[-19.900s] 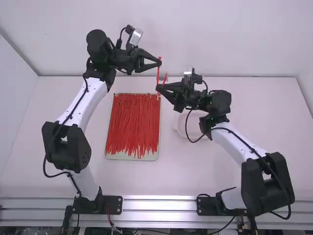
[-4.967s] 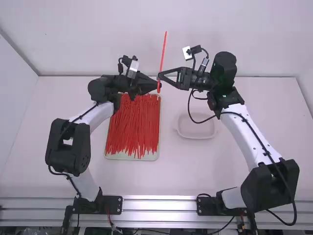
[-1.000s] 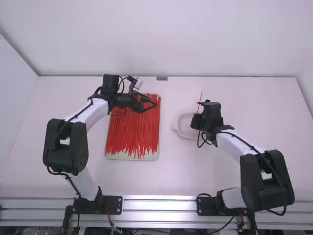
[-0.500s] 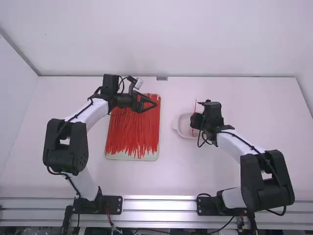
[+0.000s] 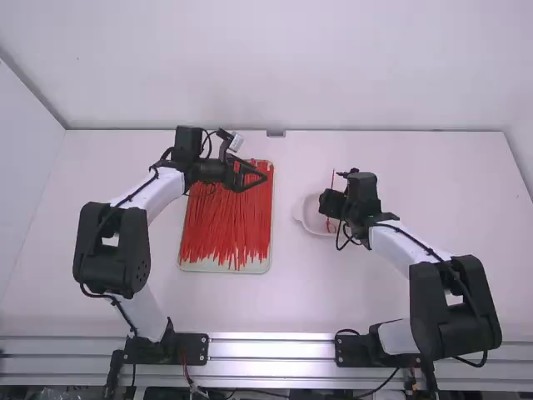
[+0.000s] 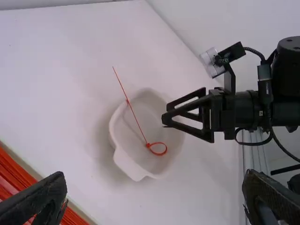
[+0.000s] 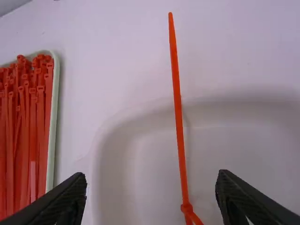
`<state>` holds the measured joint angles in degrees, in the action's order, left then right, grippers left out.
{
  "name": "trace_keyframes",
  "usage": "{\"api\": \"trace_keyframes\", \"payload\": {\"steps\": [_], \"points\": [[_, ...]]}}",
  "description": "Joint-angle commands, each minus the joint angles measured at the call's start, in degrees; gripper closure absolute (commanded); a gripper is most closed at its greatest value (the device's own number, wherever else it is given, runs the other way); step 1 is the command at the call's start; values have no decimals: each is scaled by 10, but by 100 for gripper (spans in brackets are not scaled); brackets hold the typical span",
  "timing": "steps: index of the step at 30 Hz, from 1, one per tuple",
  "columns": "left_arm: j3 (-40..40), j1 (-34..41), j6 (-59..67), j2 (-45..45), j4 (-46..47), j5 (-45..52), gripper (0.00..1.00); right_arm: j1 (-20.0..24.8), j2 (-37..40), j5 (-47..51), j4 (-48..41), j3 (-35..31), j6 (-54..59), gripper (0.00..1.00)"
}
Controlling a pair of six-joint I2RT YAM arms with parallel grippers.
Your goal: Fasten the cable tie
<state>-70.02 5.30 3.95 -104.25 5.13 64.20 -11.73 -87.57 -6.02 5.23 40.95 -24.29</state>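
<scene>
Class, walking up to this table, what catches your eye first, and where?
The tray packed with red cable ties, left of the middle, stands out first. Next comes the single looped tie lying in the white bowl to its right, tail poking over the rim, with the right claw open close by.

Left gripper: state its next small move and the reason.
Probably lower the left gripper onto the loose ties in the tray and pinch one. Its fingers are open over them, while the fastened tie already lies looped in the bowl, apart from the open right gripper.
</scene>
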Motion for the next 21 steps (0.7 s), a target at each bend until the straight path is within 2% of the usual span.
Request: {"api": "trace_keyframes", "payload": {"steps": [1, 8, 10, 13, 18, 21], "points": [[-9, 3, 5, 0, -3, 7, 1, 1, 11, -3, -11, 23, -3, 23], [-9, 0, 1, 9, -11, 3, 1, 1, 11, -1, -91, 83, 3, 14], [-9, 0, -6, 18, -9, -24, 1, 1, 11, -2, -110, 101, 8, 12], [-9, -4, -7, 43, 10, -70, 1, 1, 12, 0, -137, 126, 18, 2], [-8, -6, 6, 99, 68, -138, 1, -15, 41, 5, -151, 137, 44, 2], [-8, -14, 6, 147, 119, -198, 1, -35, 82, 52, -165, 137, 54, 2]]}}
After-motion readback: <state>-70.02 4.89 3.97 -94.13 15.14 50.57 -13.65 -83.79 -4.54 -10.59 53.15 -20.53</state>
